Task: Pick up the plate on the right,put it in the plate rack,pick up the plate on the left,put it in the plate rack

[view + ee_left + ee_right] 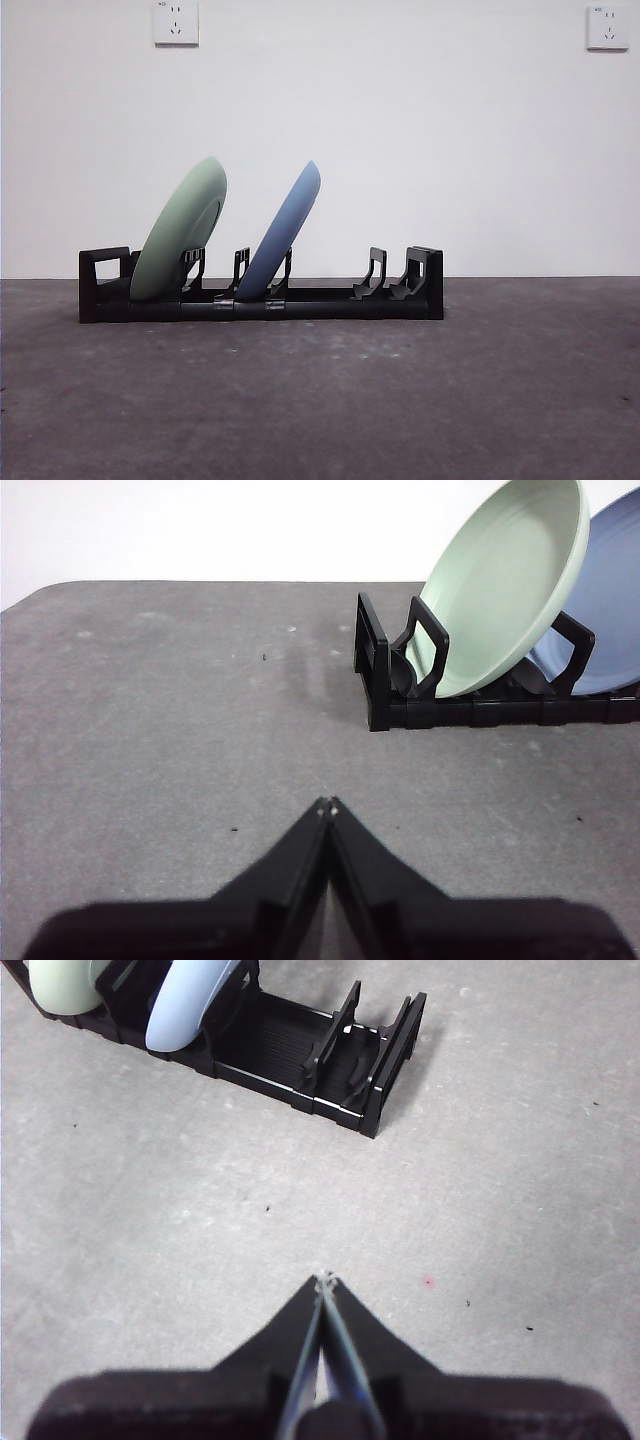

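The black plate rack stands across the middle of the grey table. A green plate leans in its left slots and a blue plate leans in slots near the middle. The left wrist view has the green plate in front of the blue plate at the rack's end. My left gripper is shut with nothing in it, hovering off that end. My right gripper is shut and empty, back from the rack's other end, with the blue plate and green plate farther along the rack.
Two white wall sockets sit high on the white wall behind the table. Neither arm shows in the front view. The rack's right slots hold nothing.
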Robot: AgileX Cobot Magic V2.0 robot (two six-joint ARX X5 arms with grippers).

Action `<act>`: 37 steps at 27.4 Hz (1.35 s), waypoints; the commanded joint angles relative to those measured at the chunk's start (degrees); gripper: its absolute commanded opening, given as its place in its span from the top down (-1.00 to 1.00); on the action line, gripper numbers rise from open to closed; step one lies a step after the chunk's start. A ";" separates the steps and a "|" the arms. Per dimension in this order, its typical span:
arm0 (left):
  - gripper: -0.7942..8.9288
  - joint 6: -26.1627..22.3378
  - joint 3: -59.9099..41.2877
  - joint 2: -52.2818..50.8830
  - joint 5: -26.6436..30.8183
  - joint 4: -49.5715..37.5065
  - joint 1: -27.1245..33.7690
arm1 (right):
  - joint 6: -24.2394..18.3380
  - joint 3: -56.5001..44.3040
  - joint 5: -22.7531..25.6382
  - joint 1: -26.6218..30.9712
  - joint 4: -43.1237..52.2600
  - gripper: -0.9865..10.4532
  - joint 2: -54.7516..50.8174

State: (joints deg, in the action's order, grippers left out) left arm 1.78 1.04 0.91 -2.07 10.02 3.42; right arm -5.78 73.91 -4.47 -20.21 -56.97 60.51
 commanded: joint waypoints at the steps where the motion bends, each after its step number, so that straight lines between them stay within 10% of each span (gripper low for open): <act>1: 0.84 0.61 -0.52 0.02 0.15 -0.39 -0.07 | 0.00 -0.59 0.13 -0.04 0.39 0.82 0.00; 5: 0.84 0.61 -0.52 0.02 0.15 -0.39 -0.07 | -5.03 -0.59 2.95 3.91 2.71 0.82 -4.48; 9: 0.84 0.61 -0.52 0.02 0.15 -0.39 -0.07 | -1.73 -0.77 -1.20 12.48 9.01 0.82 -15.47; 14: 0.84 0.63 -0.52 0.02 0.15 -0.39 -0.07 | -1.68 -7.26 4.70 21.38 18.53 0.82 -27.67; 24: 0.84 0.61 -0.52 0.02 0.15 -0.39 -0.07 | 6.08 -40.04 4.55 21.57 36.61 0.82 -44.24; 37: 0.84 0.61 -0.52 0.02 0.15 -0.39 -0.07 | 6.27 -67.08 4.50 21.55 47.17 0.82 -58.10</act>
State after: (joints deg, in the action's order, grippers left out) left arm 1.80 1.04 0.91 -2.07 10.02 3.42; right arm -0.19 8.10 0.03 1.23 -10.48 2.96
